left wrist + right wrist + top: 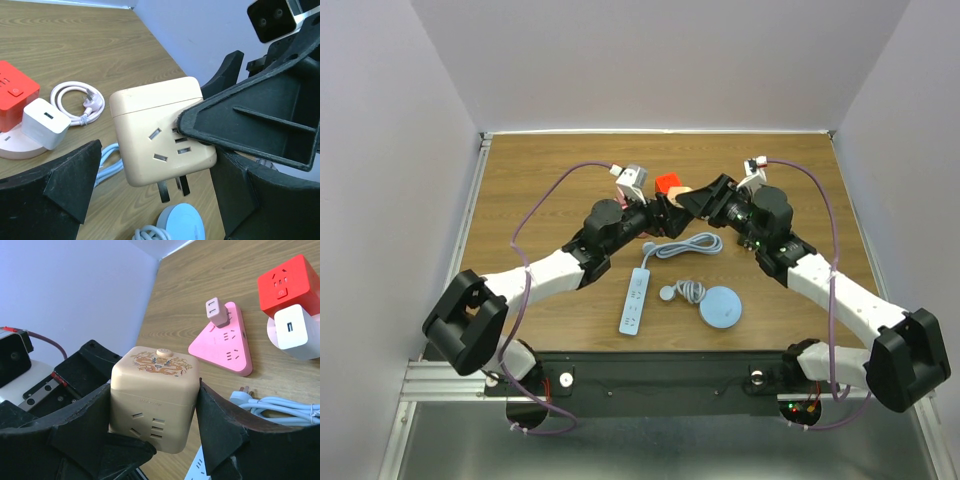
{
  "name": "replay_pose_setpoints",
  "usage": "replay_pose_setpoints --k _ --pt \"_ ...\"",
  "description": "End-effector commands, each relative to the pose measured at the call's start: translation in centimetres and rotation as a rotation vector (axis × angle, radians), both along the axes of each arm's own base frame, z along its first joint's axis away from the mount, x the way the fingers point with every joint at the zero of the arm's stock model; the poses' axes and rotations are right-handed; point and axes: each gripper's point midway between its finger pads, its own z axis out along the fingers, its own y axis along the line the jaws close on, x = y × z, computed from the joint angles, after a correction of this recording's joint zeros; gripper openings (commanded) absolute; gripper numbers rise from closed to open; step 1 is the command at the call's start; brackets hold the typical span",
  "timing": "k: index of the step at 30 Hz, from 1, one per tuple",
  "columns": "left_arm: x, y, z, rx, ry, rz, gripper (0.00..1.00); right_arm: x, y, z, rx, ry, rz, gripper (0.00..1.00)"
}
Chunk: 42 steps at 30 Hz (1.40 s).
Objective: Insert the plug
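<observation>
The beige cube adapter [152, 385] is in the air over the far middle of the tabletop [540, 180], where the two arms meet. The right gripper [152, 412] has its jaws closed on it, one black finger pressed to each side. The top face, seen from the right wrist, carries a brown ornamental pattern and a small round knob. From the left wrist, its flat metal prongs [172, 190] stick out of the underside, and one of the right gripper's fingers [260, 125] lies across the face with the socket slots.

The left gripper [160, 165] faces the adapter with its jaws spread wide – a finger on either side of the cube. I cannot tell whether either finger touches it.

On the tabletop beyond stand a red cube socket [285, 282] and, just beside it, a white charger [294, 327]. Near them lies a pink triangular socket block [225, 347] with a small pale plug [217, 312] standing in it. Closer to the arm bases are a coiled white cable [685, 245], a white power strip [635, 300] and a pale blue disc [722, 306] – all well apart from the held adapter.
</observation>
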Motion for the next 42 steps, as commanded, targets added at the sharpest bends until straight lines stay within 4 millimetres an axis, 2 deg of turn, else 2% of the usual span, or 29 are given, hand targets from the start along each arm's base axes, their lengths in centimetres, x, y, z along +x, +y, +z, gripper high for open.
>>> replay_pose_setpoints --k 1,3,4,6,7,8,9,11,12,13,15,16,18,19,20,22,25,26,27,29,33,36,42 --pt "0.7 -0.7 5.1 -0.117 -0.104 0.014 0.9 -1.0 0.4 2.9 0.042 -0.088 0.027 0.0" --pt "0.8 -0.9 4.6 -0.111 -0.1 0.009 0.81 -1.1 0.3 2.7 0.034 -0.087 0.027 0.0" --pt "0.8 -1.0 4.9 -0.119 -0.106 0.009 0.69 -1.1 0.3 2.6 0.032 -0.081 0.029 0.0" --pt "0.7 -1.2 4.7 -0.124 -0.112 0.005 0.52 -1.4 0.5 2.0 0.023 -0.071 0.041 0.0" --pt "0.6 -1.3 4.9 -0.129 -0.129 -0.005 0.24 -1.4 0.5 1.8 0.019 -0.065 0.043 0.01" --pt "0.5 -1.4 5.0 -0.131 -0.139 -0.01 0.06 -1.4 0.5 1.3 0.004 -0.053 0.045 0.02" --pt "0.4 -1.4 5.1 -0.125 -0.154 -0.016 0.0 -1.4 0.3 1.4 -0.003 -0.054 0.04 0.11" --pt "0.0 -1.5 5.0 -0.098 -0.189 -0.039 0.0 -1.4 0.0 1.6 -0.017 -0.06 0.024 0.2" --pt "-0.1 -1.2 4.1 -0.057 -0.215 -0.039 0.0 -1.4 -0.5 1.6 -0.037 -0.062 0.005 0.26" --pt "-0.5 -1.1 4.2 -0.052 -0.25 -0.049 0.0 -1.2 -0.7 2.6 -0.044 -0.078 -0.008 0.44" --pt "-1.2 -0.4 4.1 -0.021 -0.334 -0.053 0.0 -1.1 -1.2 2.5 -0.093 -0.062 -0.028 0.58" --pt "-2.0 0.1 3.7 -0.016 -0.373 -0.072 0.0 -0.7 -1.6 3.9 -0.114 -0.098 -0.045 0.7" --pt "-2.8 0.6 2.8 0.014 -0.42 -0.085 0.0 -0.5 -1.9 3.6 -0.179 -0.087 -0.051 0.78" --pt "-3.2 0.7 3.4 0.007 -0.449 -0.098 0.0 -0.3 -2.0 5.0 -0.179 -0.111 -0.056 0.86" --pt "-3.4 0.7 3.3 0.013 -0.462 -0.107 0.0 -0.4 -2.2 4.4 -0.209 -0.081 -0.051 0.89" --pt "-4.0 0.6 3.5 0.021 -0.494 -0.134 0.0 -0.3 -2.1 5.3 -0.222 -0.092 -0.036 0.98" --pt "-4.9 0.7 3.7 0.025 -0.541 -0.168 0.0 -0.6 -2.2 5.3 -0.25 -0.067 -0.006 1.0" --pt "-5.5 0.8 4.1 0.025 -0.57 -0.187 0.0 -0.4 -2.4 6.1 -0.248 -0.072 -0.003 1.0" --pt "-5.8 0.8 4.2 0.027 -0.586 -0.195 0.0 -0.3 -2.5 6.1 -0.259 -0.062 0.008 1.0" --pt "-6.6 1.0 4.6 0.039 -0.633 -0.224 0.0 -0.9 -2.4 5.2 -0.286 -0.017 0.072 1.0" --pt "-7.6 1.2 4.7 0.062 -0.668 -0.263 0.0 -2.7 -1.3 5.2 -0.274 0.023 0.216 1.0" --pt "-8.2 1.5 4.8 0.072 -0.68 -0.273 0.0 -4.9 0.1 5.6 -0.227 0.036 0.362 1.0" --pt "-8.2 2.0 4.6 0.1 -0.671 -0.26 0.0 -6.9 1.1 6.8 -0.175 0.029 0.494 0.99"
